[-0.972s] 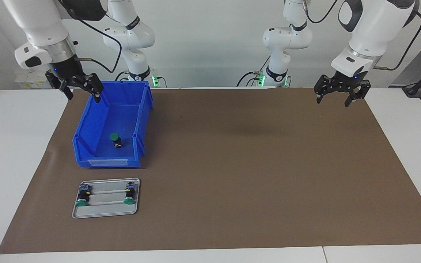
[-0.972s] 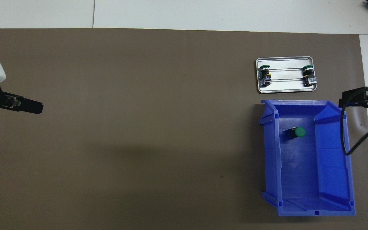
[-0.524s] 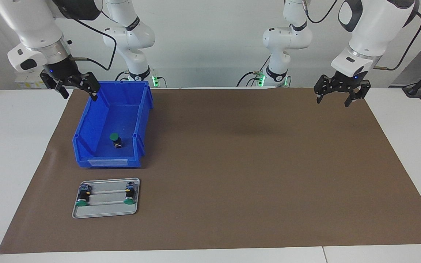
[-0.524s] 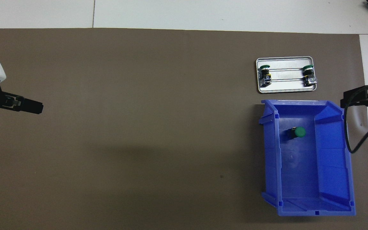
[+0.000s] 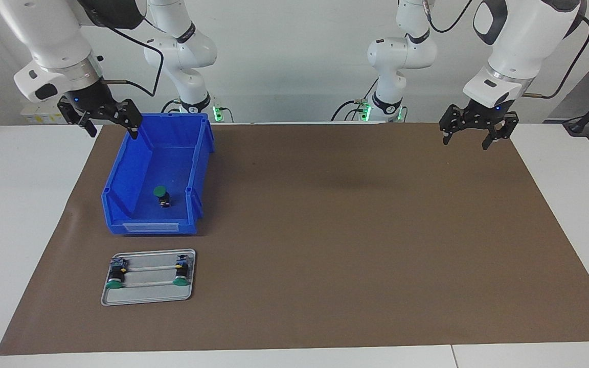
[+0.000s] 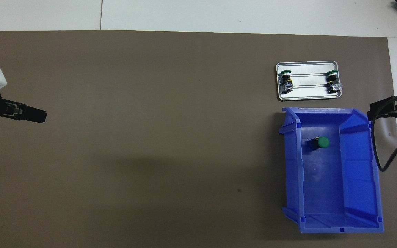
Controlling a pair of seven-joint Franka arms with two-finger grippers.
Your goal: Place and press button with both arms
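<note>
Facing view: green button [image 5: 161, 194] mid-left of the frame, inside blue bin [image 5: 120, 197]; metal tray [image 5: 147, 295] with two more buttons [image 5: 115, 280] lower left. Right gripper [image 5: 105, 120] upper left, fingers spread, empty. Left gripper [image 5: 476, 131] upper right, fingers spread, empty, waiting.

Overhead view: button [image 6: 320, 143] right of centre in bin [image 6: 357, 193]; tray [image 6: 307, 97] upper right. Left gripper [image 6: 34, 115] at left edge, right gripper [image 6: 379, 109] at right edge.

Overhead, the right gripper [image 6: 388, 109] runs off the frame edge — fingers unreadable.
</note>
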